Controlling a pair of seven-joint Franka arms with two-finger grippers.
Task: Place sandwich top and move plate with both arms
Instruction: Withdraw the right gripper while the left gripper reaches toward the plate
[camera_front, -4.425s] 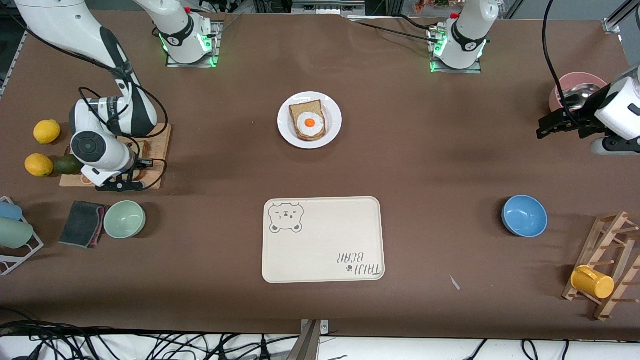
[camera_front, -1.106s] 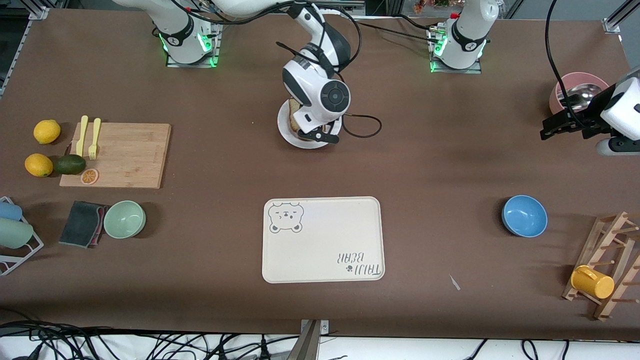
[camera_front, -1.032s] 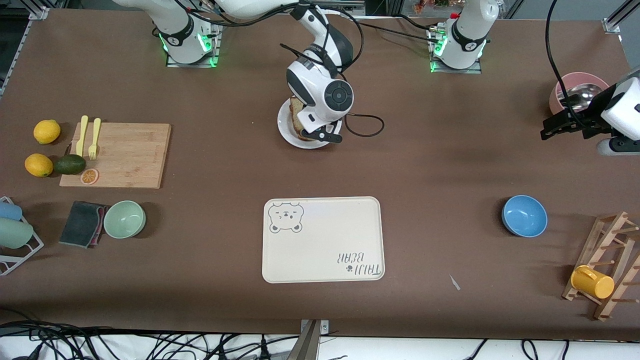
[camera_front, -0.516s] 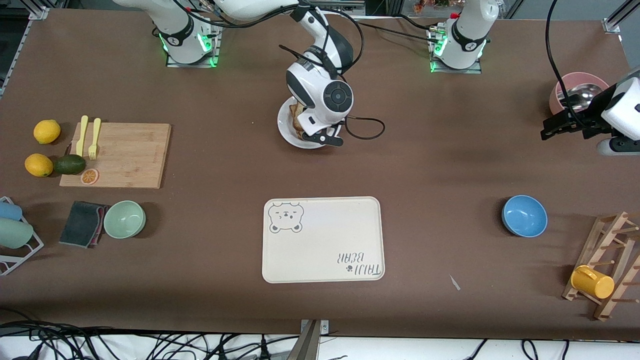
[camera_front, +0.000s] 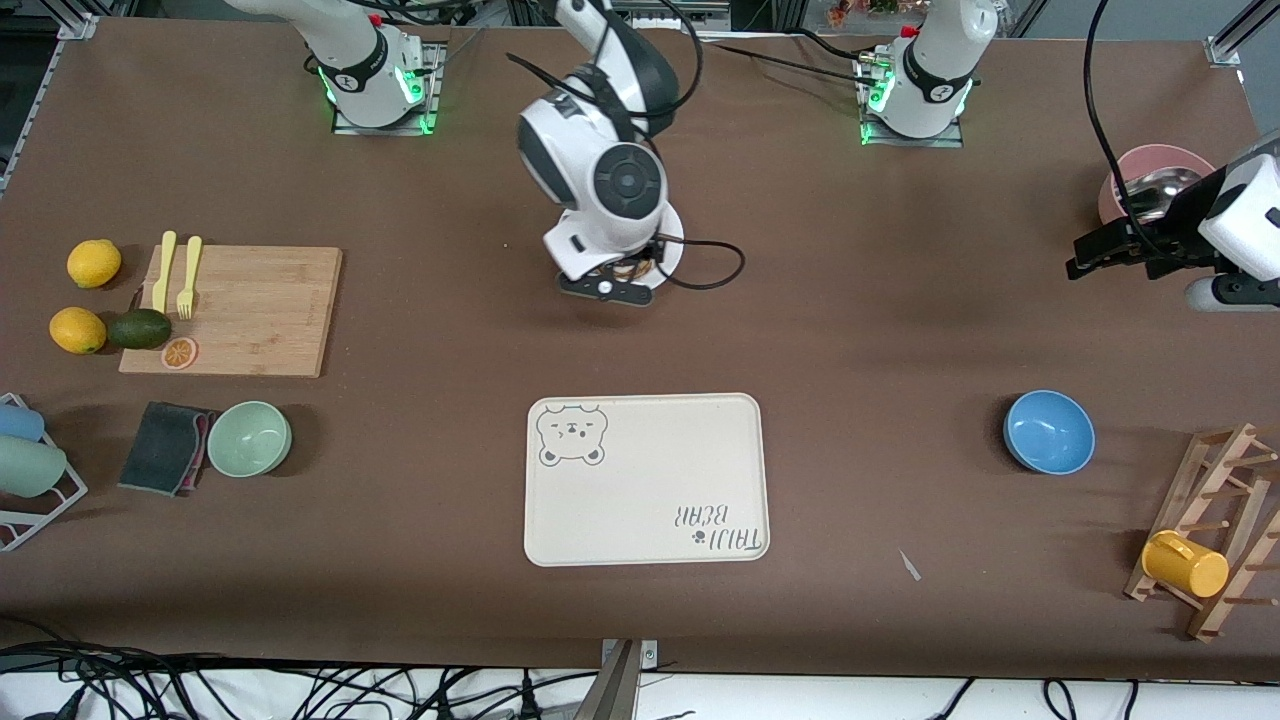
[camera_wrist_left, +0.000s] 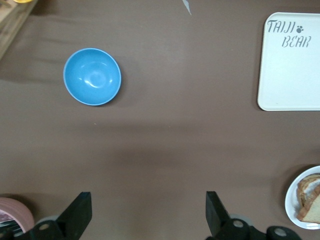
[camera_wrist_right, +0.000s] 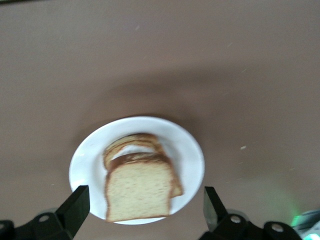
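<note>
Even overhead light is falling on the brown table (camera_front: 900, 300), bright, no harsh glare. Soft shadows are sitting under the arms and beside the bowls (camera_front: 1048, 431). Front view is reading sharp. Right wrist view is showing slight blur on the plate (camera_wrist_right: 190, 155) and bread (camera_wrist_right: 137, 195). Green base lights (camera_front: 425, 95) are glowing.

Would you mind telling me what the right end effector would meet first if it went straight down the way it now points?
Most likely the top bread slice stacked on the white plate. The right end effector hangs open directly over it, fingers either side, with nothing visible between; it hangs well above the table.
</note>
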